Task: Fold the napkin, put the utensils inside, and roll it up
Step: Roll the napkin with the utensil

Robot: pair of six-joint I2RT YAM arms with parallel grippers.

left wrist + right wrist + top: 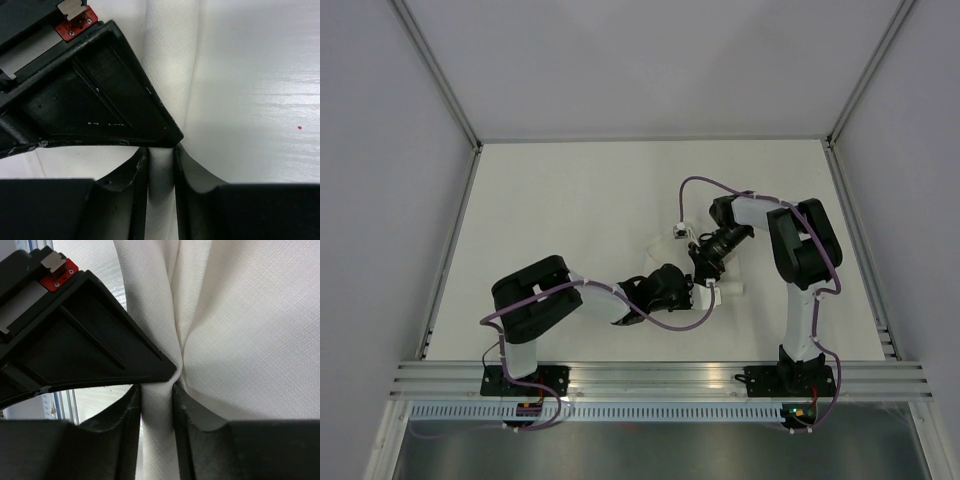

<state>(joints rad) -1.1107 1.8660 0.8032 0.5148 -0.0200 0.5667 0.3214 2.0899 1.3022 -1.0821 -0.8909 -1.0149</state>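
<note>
The left gripper [161,162] is pinching a narrow fold of the white napkin [170,60], and the right gripper [157,397] is pinching its bunched cloth, near the middle of the bench [260,100]

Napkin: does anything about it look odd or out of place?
Yes. The napkin is bunched up, not flat. The left tool and the right tool each pinch a gathered ridge of it, with uneven folds around.
</note>
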